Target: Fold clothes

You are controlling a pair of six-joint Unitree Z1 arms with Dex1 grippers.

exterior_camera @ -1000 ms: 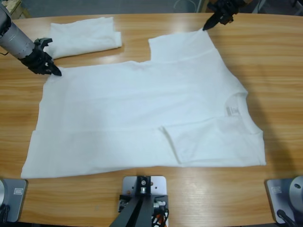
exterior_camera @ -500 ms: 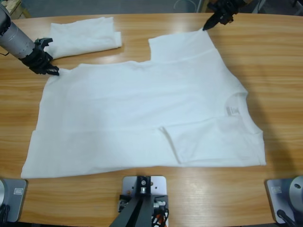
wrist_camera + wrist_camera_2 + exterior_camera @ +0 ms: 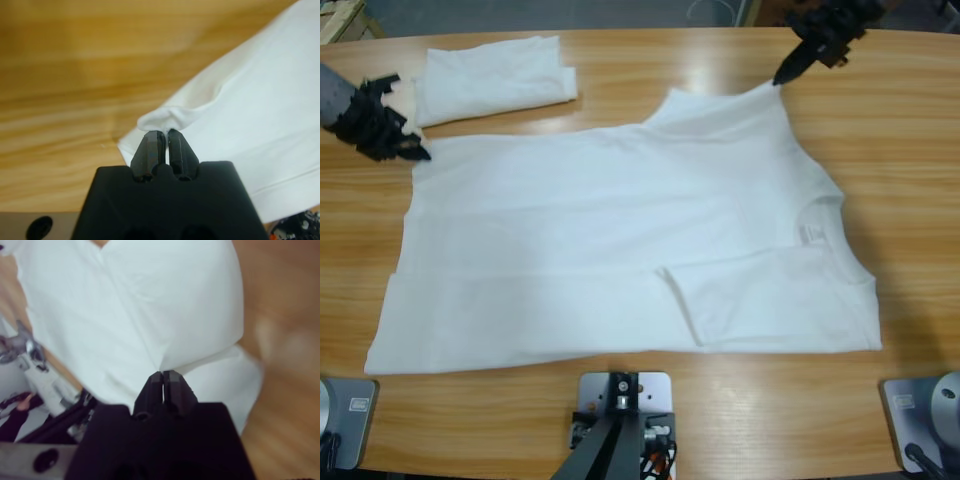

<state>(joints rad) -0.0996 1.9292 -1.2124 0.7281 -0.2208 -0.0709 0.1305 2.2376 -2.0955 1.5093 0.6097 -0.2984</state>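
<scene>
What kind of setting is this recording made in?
Probably a lab or workshop bench, not a home: a long wooden table with two robot grippers, left gripper and right gripper, each pinching the white T-shirt, with a folded white garment nearby.

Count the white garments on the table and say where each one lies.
2. A large T-shirt lies spread across the table's middle; a smaller folded white garment sits near the far-left edge. Anything beneath them would be hidden.

A large white T-shirt (image 3: 620,240) lies spread across the wooden table (image 3: 910,150). A folded white garment (image 3: 495,75) sits at upper left. Black grippers pinch the shirt's corners at far left (image 3: 420,153) and upper right (image 3: 782,78).
</scene>
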